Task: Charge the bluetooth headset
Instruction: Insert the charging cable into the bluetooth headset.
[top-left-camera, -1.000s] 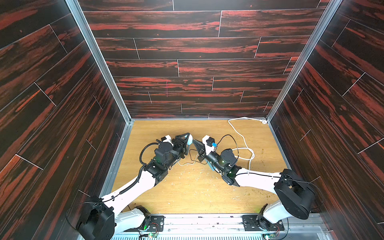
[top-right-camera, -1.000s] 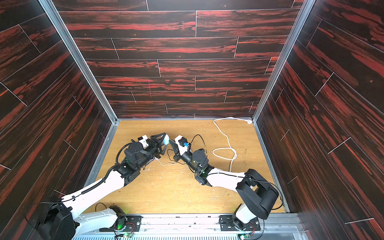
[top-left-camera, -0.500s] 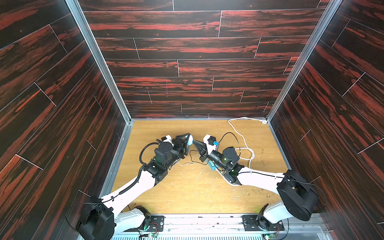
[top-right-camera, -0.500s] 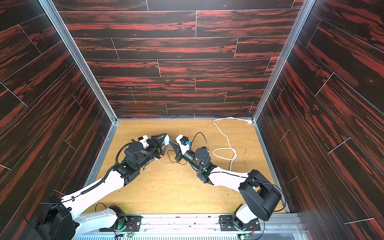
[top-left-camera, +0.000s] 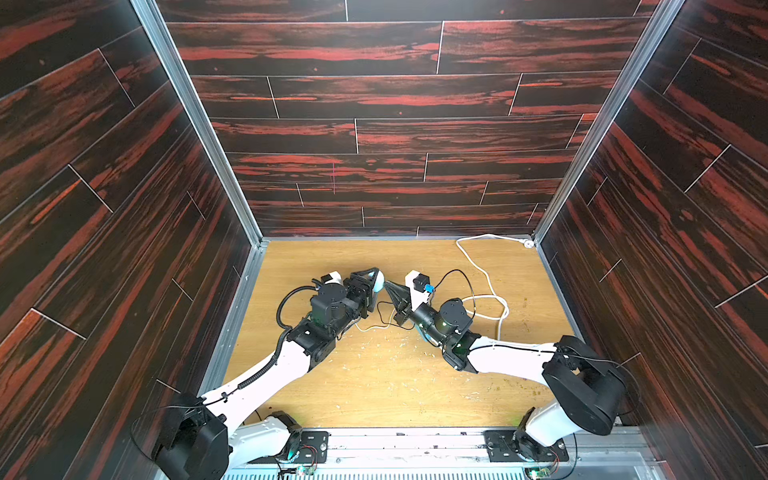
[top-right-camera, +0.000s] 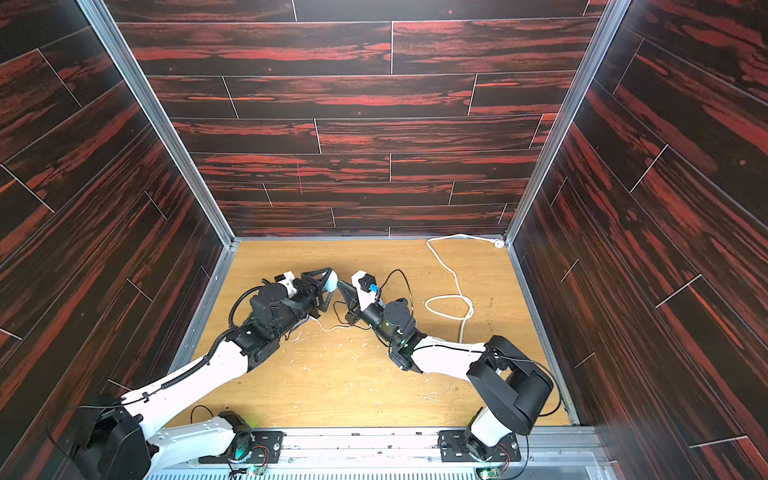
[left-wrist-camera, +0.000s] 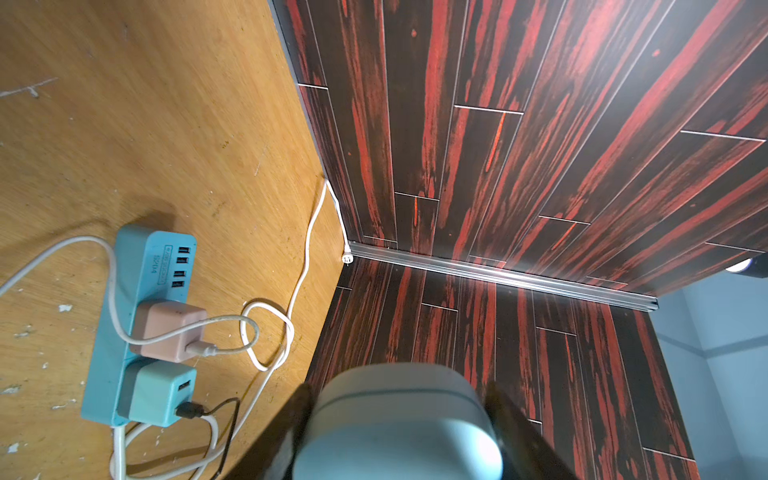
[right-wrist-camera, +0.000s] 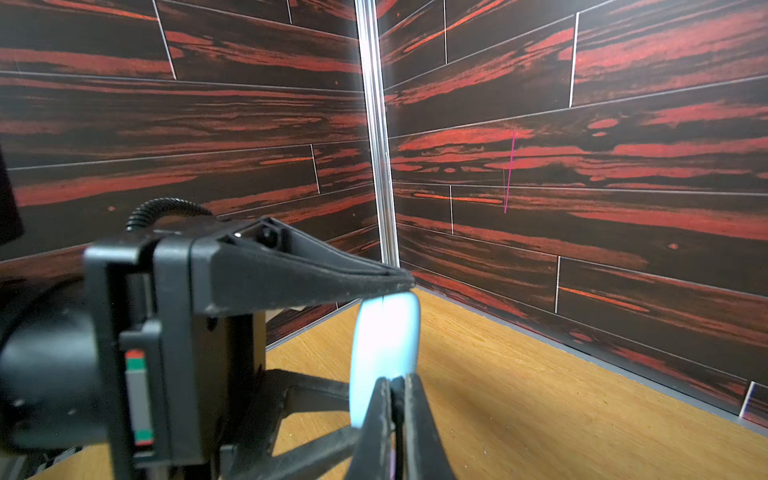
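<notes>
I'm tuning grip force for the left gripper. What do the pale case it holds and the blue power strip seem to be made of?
The pale case looks like hard plastic with a smooth satin finish: soft even sheen, rounded moulded edges and a thin lid seam. The blue power strip is probably matte plastic: flat uniform colour, a moulded body, cut-out ports and a printed label.

Bright, even light; the close case (left-wrist-camera: 397, 419) blurs.
</notes>
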